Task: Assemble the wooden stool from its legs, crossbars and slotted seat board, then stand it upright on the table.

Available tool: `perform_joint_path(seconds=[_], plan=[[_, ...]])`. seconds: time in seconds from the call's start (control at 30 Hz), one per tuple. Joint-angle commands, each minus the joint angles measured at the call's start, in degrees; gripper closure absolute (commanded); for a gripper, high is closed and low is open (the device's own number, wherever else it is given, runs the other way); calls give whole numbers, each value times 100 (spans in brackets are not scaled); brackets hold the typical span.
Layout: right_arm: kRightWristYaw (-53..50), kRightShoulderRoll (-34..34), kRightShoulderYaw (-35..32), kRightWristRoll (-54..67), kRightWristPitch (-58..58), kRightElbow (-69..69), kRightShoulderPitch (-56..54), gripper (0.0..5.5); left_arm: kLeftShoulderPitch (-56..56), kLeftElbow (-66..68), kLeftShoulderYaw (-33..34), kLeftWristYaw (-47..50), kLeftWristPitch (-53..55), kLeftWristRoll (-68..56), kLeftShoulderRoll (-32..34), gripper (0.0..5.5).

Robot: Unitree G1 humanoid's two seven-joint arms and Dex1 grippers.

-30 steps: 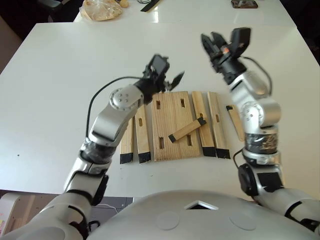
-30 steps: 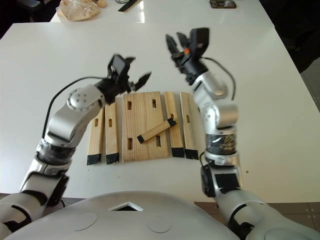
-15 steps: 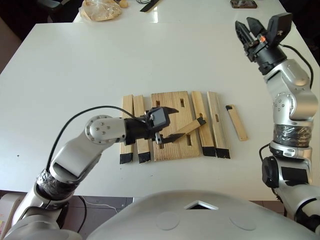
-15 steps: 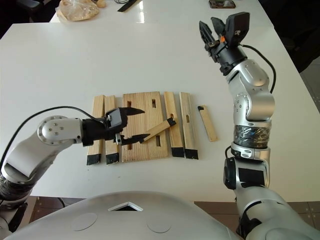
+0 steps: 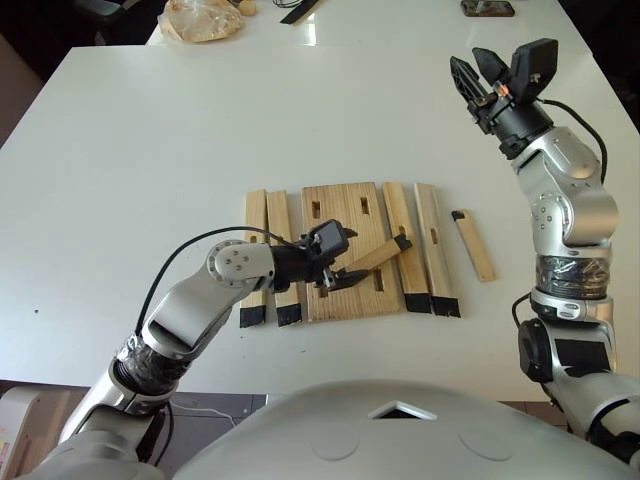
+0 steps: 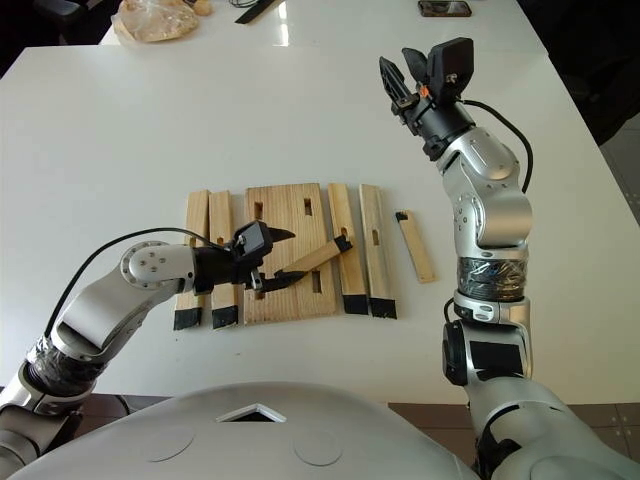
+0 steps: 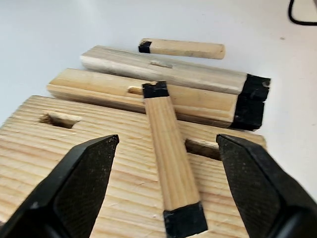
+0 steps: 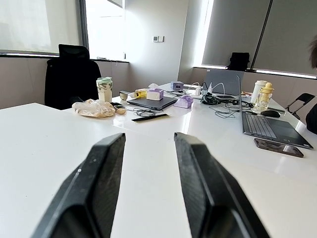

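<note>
Grasping of the short crossbar [image 5: 375, 258] is the step in hand, as I judge it. The left pincer [image 7: 167, 148] stands with its fingers wide apart, one on each side of the near, black-tipped end of this crossbar, and does not touch it. The crossbar lies slanted on the seat board [image 5: 340, 225], directly under the pincer. Its far end reaches onto a leg [image 5: 393, 215] beyond the pincer.

To do this well, the pincer should go a little lower and be centred, so that both fingers meet the side faces at the same time. Otherwise the bar may turn or slide on the board. It seems better to close a bit behind the black tip and then lift straight up, so that the parts beside are not disturbed.

The right pincer [image 5: 495, 65] hangs high over the bench [image 5: 150, 150], fingers apart and holding nothing, well apart from all the wood.
</note>
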Motion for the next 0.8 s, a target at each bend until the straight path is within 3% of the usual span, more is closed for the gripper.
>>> perform_joint_path(seconds=[0.03,0.27,0.8], plan=[[66,12,63,-53,-46,23,-109,369,-45,159,-187,4,23,214,39,183],[72,20,94,-107,-124,59,-82,369,21,527,-423,-18,-362,791,226,183],[4,78,112,-268,-242,-76,125,364,49,1032,-41,-124,-759,835,136,419]])
